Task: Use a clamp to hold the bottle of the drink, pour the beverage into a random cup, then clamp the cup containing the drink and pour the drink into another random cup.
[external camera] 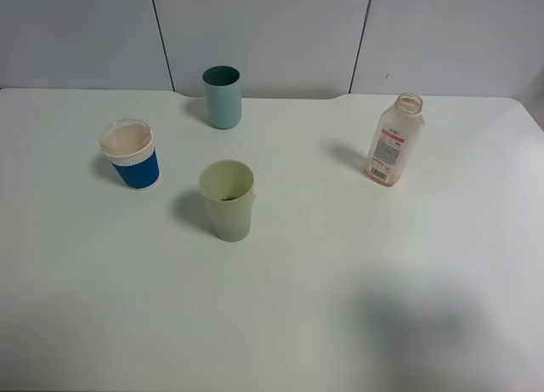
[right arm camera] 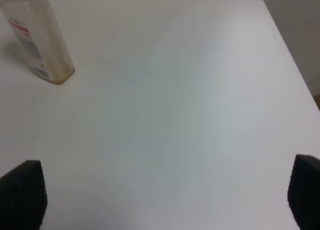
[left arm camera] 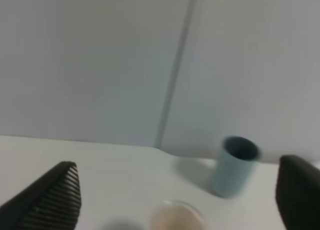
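Observation:
A clear plastic bottle [external camera: 394,139] with a red-and-white label stands upright and uncapped at the right of the white table [external camera: 357,264]. A pale green cup [external camera: 228,201] stands near the middle, with a dark spot inside. A teal cup [external camera: 222,97] stands at the back and a blue-and-white cup [external camera: 130,155] at the left. Neither gripper shows in the exterior view. My left gripper [left arm camera: 177,190] is open and empty, facing the teal cup [left arm camera: 235,165] and the blue-and-white cup's rim [left arm camera: 177,219]. My right gripper [right arm camera: 165,190] is open and empty, well short of the bottle [right arm camera: 37,40].
Grey wall panels [external camera: 263,35] stand behind the table's far edge. The table's right edge [right arm camera: 287,50] shows in the right wrist view. A soft shadow [external camera: 416,324] lies on the table at the front right.

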Robot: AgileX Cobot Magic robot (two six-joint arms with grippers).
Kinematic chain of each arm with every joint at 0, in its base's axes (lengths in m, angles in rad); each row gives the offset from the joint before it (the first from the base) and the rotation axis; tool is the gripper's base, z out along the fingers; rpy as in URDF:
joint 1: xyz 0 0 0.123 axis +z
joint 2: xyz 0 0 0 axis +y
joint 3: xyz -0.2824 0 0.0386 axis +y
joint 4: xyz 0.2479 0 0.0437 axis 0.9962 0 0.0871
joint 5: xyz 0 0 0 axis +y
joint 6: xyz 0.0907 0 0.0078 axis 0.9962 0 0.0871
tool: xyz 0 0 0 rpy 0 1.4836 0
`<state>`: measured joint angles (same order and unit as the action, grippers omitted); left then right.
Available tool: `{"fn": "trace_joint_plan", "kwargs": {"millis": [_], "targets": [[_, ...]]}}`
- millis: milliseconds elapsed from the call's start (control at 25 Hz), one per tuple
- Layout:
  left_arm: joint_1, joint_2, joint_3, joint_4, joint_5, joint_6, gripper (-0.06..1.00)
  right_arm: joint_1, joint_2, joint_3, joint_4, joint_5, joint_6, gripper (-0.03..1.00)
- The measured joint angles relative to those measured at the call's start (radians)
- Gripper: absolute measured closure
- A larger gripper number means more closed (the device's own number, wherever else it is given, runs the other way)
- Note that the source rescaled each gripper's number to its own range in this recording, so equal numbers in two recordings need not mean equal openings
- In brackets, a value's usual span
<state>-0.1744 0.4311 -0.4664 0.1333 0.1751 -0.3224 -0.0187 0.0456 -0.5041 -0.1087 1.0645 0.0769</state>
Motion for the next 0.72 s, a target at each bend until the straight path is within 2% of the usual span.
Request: {"fn": "trace_joint_plan", "kwargs": {"millis": [160,320,480,720], "targets": [[-0.101,0.008,0.048,-0.003,-0.009,0.0,0.16,0.0,0.0,0.0,0.0,0.0,0.0,0.03],[-0.17,0.046,0.093,-0.004,-0.011,-0.001,0.16,0.0,0.0,0.0,0.0,0.0,0.0,0.03],[-0.218,0.105,0.104,-0.008,-0.031,-0.001,0.16,0.0,0.0,0.0,0.0,0.0,0.0,0.03],[-0.25,0.202,0.104,-0.008,-0.088,-0.001,0.17,0.0,0.0,0.0,0.0,0.0,0.0,0.03]]}}
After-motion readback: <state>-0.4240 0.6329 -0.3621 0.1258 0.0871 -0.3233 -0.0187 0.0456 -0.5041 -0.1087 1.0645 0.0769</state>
